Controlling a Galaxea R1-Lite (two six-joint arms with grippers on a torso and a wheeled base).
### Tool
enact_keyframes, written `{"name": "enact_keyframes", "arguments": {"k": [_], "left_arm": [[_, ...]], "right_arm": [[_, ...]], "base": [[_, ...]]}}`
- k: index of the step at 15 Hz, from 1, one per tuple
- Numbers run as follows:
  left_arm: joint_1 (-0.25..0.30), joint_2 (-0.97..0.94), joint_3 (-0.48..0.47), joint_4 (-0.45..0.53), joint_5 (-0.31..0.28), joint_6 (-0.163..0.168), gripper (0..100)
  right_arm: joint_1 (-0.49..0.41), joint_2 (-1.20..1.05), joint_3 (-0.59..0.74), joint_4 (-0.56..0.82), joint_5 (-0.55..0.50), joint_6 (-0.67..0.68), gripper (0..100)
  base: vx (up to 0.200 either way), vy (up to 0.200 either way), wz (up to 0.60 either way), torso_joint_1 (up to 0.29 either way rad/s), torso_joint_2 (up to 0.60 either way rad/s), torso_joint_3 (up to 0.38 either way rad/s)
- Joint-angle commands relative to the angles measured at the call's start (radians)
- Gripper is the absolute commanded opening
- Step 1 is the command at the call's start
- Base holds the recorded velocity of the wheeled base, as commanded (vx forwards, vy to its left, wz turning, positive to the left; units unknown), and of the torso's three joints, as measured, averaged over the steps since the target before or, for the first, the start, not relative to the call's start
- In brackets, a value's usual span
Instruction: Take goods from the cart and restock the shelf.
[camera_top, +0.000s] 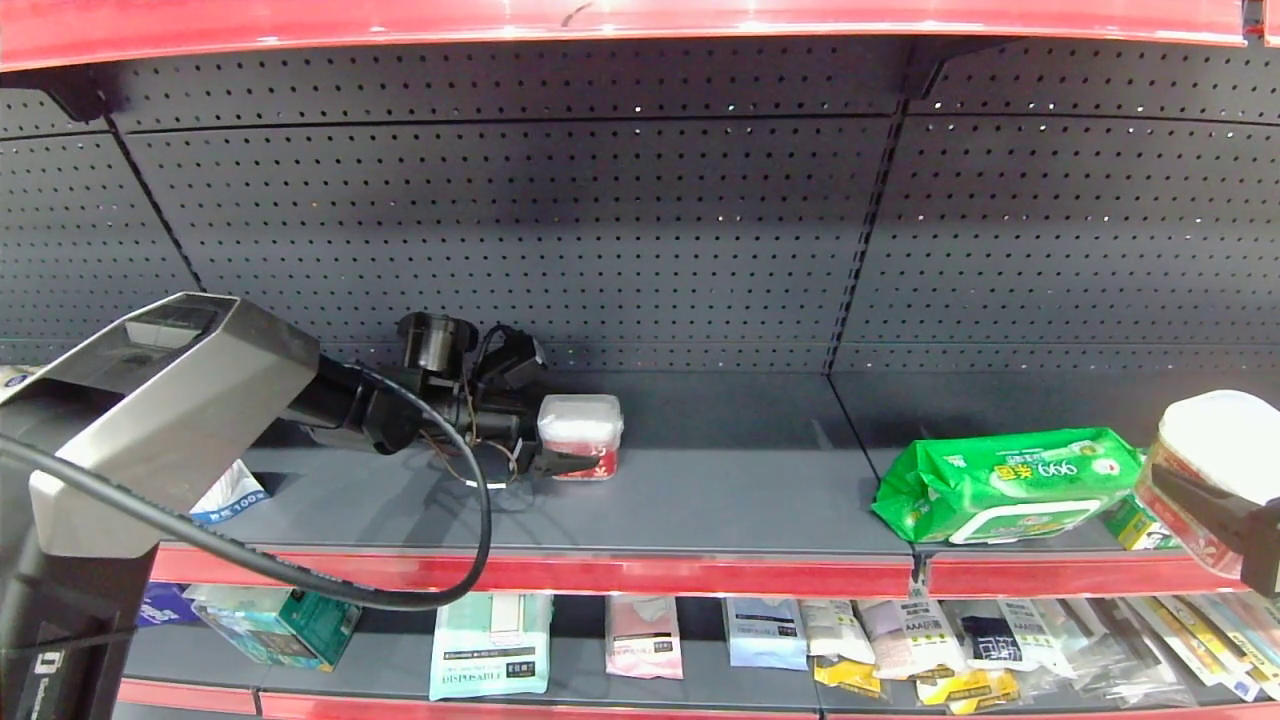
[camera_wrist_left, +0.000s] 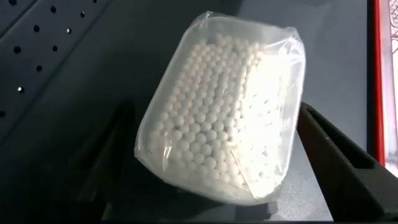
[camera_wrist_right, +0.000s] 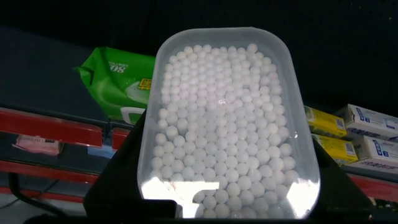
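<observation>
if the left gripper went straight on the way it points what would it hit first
Past the swab box between its open jaws, the left gripper points rightward along the shelf. The way looks free, perhaps up to the green wipes pack; depth is unclear.

Box (camera_top: 580, 435) on shelf (camera_top: 700, 500), left of wipes pack (camera_top: 1005, 485).

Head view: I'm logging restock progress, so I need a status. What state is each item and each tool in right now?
left tool: open around left swab box.
left swab box: upright on the shelf, lid on.
right tool: shut on right swab box.
right swab box: held up, tilted, lid on.
green wipes pack: lying flat on the shelf, flap closed.
</observation>
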Motion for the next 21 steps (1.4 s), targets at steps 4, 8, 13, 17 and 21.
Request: {"name": "enact_keyframes", "arguments": {"k": [4,8,13,17,21], "left_arm": [[0.000,0.039,-0.045,-0.004,0.008,-0.001,100],[-0.005,0.055,-0.053,-0.003,0.009,-0.001,100],[-0.014,0.065,-0.089,-0.001,0.011,-0.017,100],[-0.014,0.076,-0.089,-0.006,0.011,-0.015,100],[-0.014,0.081,-0.089,-0.008,0.011,-0.015,100]], "right_arm": [[0.000,0.013,-0.002,-0.001,0.001,0.000,0],[0.000,0.020,-0.004,-0.001,0.002,0.000,0],[0.000,0.020,-0.004,-0.001,0.001,0.000,0],[0.000,0.020,-0.005,-0.001,0.002,0.000,0],[0.000,0.023,-0.004,-0.001,0.002,0.000,0]], "base": [[0.000,0.000,0.00,0.000,0.00,0.000],[0.000,0.000,0.00,0.000,0.00,0.000],[0.000,0.000,0.00,0.000,0.00,0.000],[0.000,0.000,0.00,0.000,0.00,0.000],[0.000,0.000,0.00,0.000,0.00,0.000]]}}
